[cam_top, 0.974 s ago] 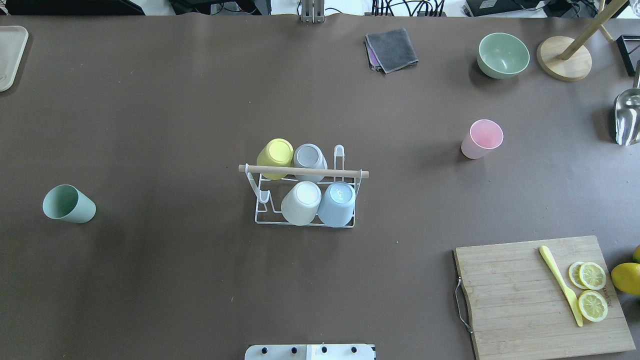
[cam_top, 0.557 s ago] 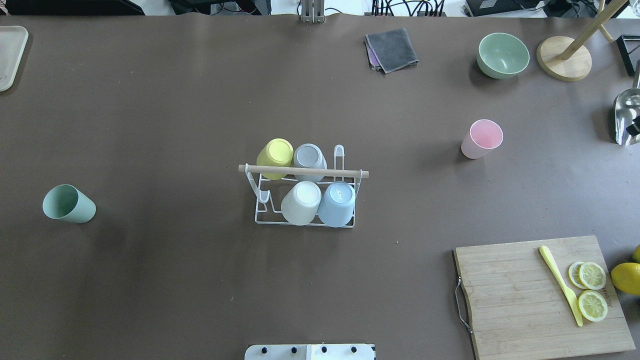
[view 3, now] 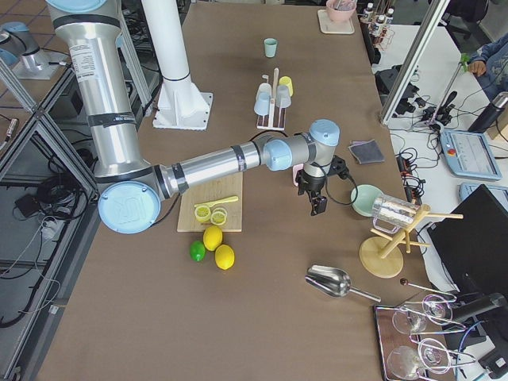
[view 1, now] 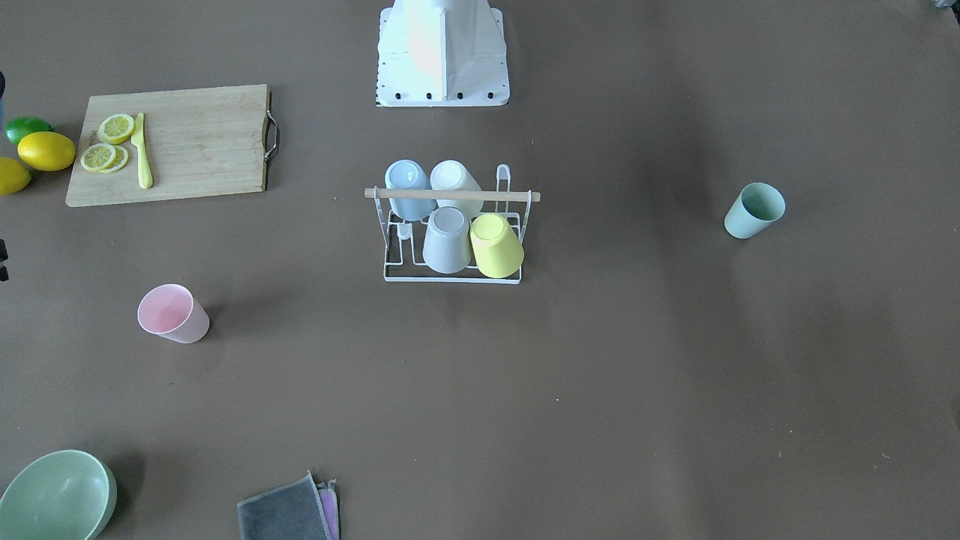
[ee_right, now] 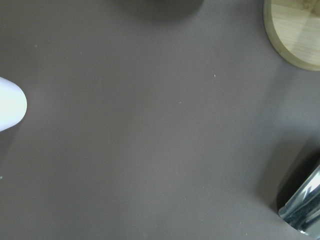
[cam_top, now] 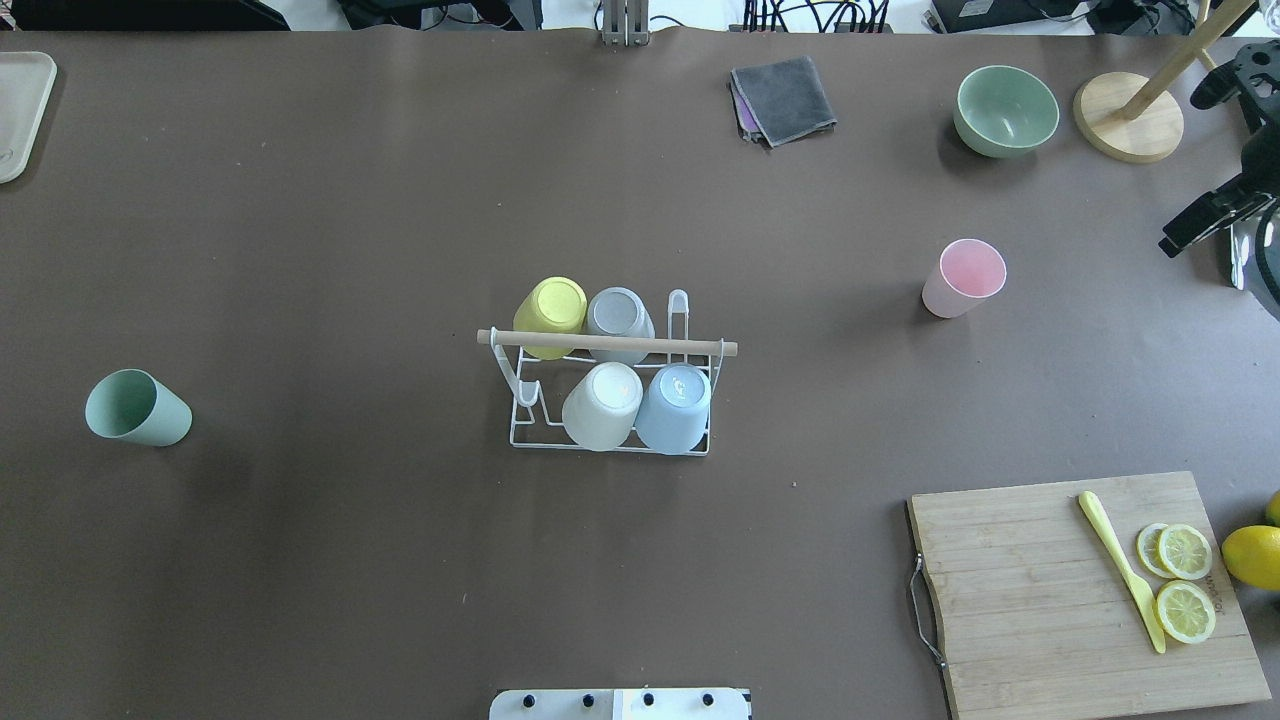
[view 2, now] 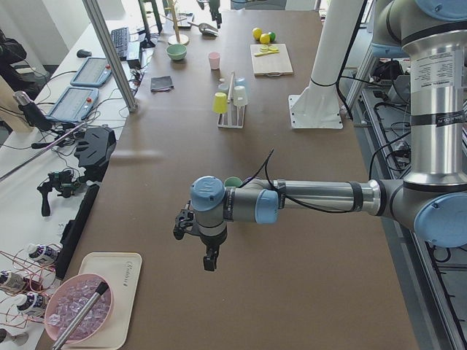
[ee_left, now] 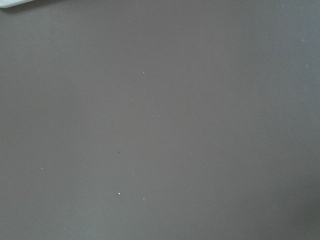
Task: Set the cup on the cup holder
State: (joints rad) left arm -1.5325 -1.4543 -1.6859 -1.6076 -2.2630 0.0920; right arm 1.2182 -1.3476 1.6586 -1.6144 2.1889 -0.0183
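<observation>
White wire cup holder (cam_top: 610, 343) carries four upturned cups (cam_top: 601, 405); we see the pink cup (cam_top: 965, 277) and green cup (cam_top: 137, 407) standing well apart from it. We cannot tell how wide the left gripper (view 2: 209, 261) or right gripper (view 3: 317, 206) is.

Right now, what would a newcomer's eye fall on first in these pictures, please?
The white rack at the centre of the table, holding four upturned cups. Next, two loose cups standing far apart: a pink cup on the robot's right and a green cup on its left.
</observation>
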